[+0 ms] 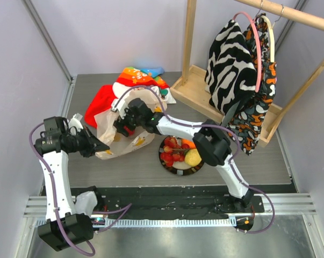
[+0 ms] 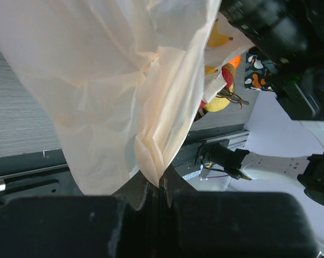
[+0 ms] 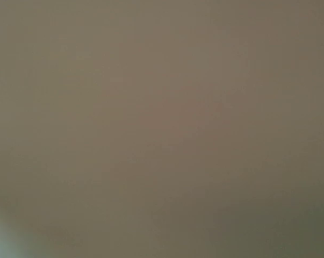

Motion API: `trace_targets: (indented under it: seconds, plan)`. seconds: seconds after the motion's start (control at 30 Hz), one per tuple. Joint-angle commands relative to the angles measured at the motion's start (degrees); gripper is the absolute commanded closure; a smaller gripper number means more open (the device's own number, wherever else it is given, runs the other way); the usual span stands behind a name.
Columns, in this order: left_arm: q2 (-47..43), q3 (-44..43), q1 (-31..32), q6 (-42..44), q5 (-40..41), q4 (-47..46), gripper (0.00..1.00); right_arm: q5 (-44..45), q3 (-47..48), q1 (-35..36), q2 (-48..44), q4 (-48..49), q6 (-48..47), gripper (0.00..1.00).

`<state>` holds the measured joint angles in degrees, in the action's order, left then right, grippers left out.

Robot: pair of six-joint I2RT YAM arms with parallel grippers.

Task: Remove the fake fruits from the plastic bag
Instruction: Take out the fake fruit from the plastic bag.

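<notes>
The plastic bag [image 1: 130, 142] lies crumpled at the table's left middle, its mouth held up. My left gripper [image 1: 100, 146] is shut on a bunched fold of the bag's edge, which shows clearly in the left wrist view [image 2: 160, 185], where the cream film [image 2: 113, 80] fills about half the frame. My right gripper [image 1: 124, 126] reaches into the bag's mouth; a small red thing [image 1: 129, 130] shows by its fingers. The right wrist view is a blank brown blur. Red strawberries [image 1: 172, 153], a yellow lemon [image 1: 193, 157] and a small orange [image 1: 187, 144] lie on a dark plate [image 1: 179, 171].
A red cloth [image 1: 99, 102] and a multicoloured cloth [image 1: 143, 75] lie behind the bag. A wooden rack [image 1: 204, 97] stands at the back right with a zebra-print cloth [image 1: 231, 59] and a patterned one [image 1: 258, 102] hanging from it.
</notes>
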<state>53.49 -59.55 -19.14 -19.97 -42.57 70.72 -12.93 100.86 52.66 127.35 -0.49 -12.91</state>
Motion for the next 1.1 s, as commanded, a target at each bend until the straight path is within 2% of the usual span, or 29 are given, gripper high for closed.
trace_targets:
  seconds: [0.0,0.13,0.4,0.43,0.57,0.73,0.93,0.97,1.07]
  plan:
    - [-0.1,-1.4,-0.2,1.8,-0.7,1.4,1.0,3.6,8.1,0.2,4.7,0.9,1.0,0.2]
    - [0.1,-1.6,-0.7,1.9,-0.5,1.3,1.0,4.6,12.1,0.1,5.8,-5.9,-1.1,0.19]
    - [0.2,-0.1,-2.0,0.0,-0.9,-2.1,1.0,8.6,9.4,0.2,3.6,-13.0,-7.7,0.21]
    - [0.3,-0.1,-2.0,0.0,-0.9,-2.2,1.0,9.6,9.4,0.2,3.6,-13.3,-8.4,0.36]
    - [1.0,-1.0,-2.1,-0.2,-0.5,-3.8,1.0,9.1,8.7,-0.1,1.6,-14.2,-9.2,0.63]
    - [2.6,-0.6,-2.1,-0.2,2.1,-6.2,1.0,2.0,8.5,-0.1,-10.4,-18.0,-5.5,0.7]
    - [3.2,-2.4,-1.7,-1.7,0.6,-9.9,1.0,-10.0,7.4,0.0,-28.2,-31.9,-2.6,0.71]
    - [3.4,-2.7,-1.6,-1.6,0.9,-10.9,1.0,-13.5,6.3,-0.1,-30.1,-36.6,-3.1,0.71]
    - [3.3,-3.9,-1.8,-1.5,2.5,-12.0,1.0,-14.4,-2.9,-0.1,-38.5,-42.2,-4.5,0.71]
